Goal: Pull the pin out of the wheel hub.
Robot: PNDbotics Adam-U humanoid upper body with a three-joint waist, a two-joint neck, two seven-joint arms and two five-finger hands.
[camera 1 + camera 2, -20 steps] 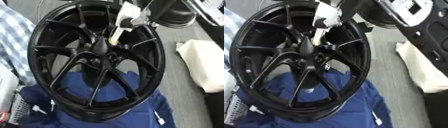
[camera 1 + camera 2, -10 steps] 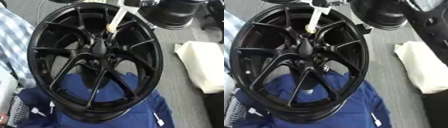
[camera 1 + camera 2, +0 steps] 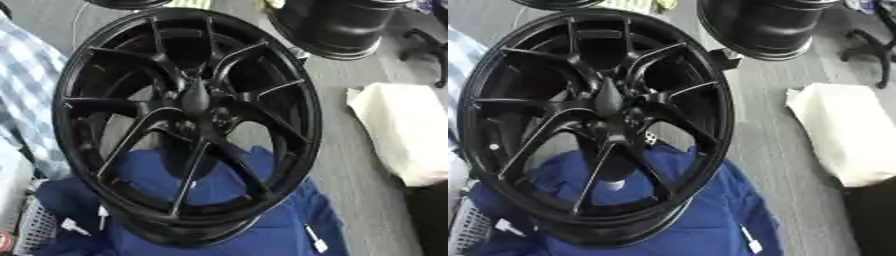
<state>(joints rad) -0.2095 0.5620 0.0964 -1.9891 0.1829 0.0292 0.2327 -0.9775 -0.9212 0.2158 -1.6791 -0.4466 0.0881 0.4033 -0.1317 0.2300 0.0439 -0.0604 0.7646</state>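
Presently: black wheel hub (image 3: 188, 125) w/ spokes, tilted on blue cloth (image 3: 219, 220), centre boss facing the camera; no pin visible in hub; neither hand in view, so fingers' state, bearing to pin & nearer arm can't be told.

You look down on a grey, streaked floor (image 3: 350, 165). A blue cloth (image 3: 710, 220) is spread at the bottom, a cream cloth bundle (image 3: 402, 130) lies at your right, and a plaid fabric (image 3: 26, 85) runs along the left edge. The light is even.
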